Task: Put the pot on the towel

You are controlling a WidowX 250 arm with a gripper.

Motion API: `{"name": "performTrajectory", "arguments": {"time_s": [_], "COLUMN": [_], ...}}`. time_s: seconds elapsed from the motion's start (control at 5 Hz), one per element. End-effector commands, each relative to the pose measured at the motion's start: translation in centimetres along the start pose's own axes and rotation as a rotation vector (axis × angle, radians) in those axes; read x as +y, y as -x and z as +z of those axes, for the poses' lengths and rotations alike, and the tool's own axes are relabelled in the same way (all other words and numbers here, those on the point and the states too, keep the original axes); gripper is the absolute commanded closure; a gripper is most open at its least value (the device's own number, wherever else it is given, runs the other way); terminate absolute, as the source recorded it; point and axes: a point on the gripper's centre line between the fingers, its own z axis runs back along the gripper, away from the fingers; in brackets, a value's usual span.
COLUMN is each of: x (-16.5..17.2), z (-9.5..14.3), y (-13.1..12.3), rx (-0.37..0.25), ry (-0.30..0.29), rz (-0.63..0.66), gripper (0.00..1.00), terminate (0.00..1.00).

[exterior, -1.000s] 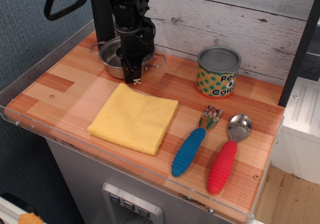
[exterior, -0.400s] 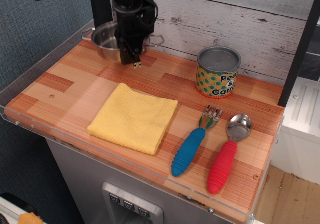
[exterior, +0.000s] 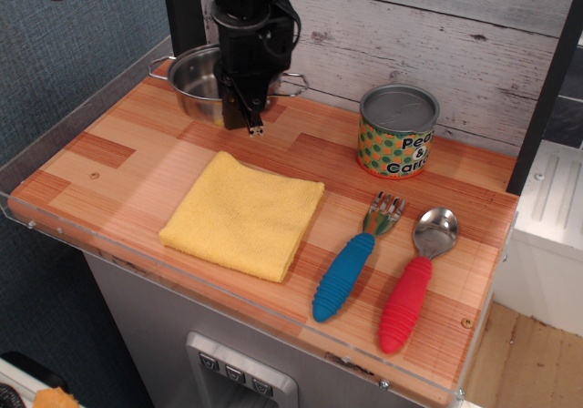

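Bright, even light — sharp focus

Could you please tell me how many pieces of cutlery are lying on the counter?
2. A blue-handled fork lies right of the yellow towel, and a red-handled spoon lies just right of the fork, in front of the tin can. None seems hidden.

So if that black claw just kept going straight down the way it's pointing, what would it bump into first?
Probably the bare wooden tabletop, just behind the square yellow towel. The black gripper points downward while holding the small shiny steel pot by its rim. Depth is hard to judge from this single view, so it might catch the towel's back edge.
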Motion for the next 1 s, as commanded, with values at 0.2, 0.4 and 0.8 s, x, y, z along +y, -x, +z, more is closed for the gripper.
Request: {"name": "performTrajectory", "arguments": {"time_s": [0.2,0.4,0.8], "x": [-5.8,-7.1,-8.6], "z": [1.9,1.0,-0.5], "y": [-0.1,-0.1,-0.4], "rx": [-0.011,-0.006,0.033], "ry": [-0.043,-0.018,0.005], "rz": [-0.029,-0.047,-0.083], "gripper": [1.00,1.00,1.00], "terminate": [0.00,0.00,0.00]}}
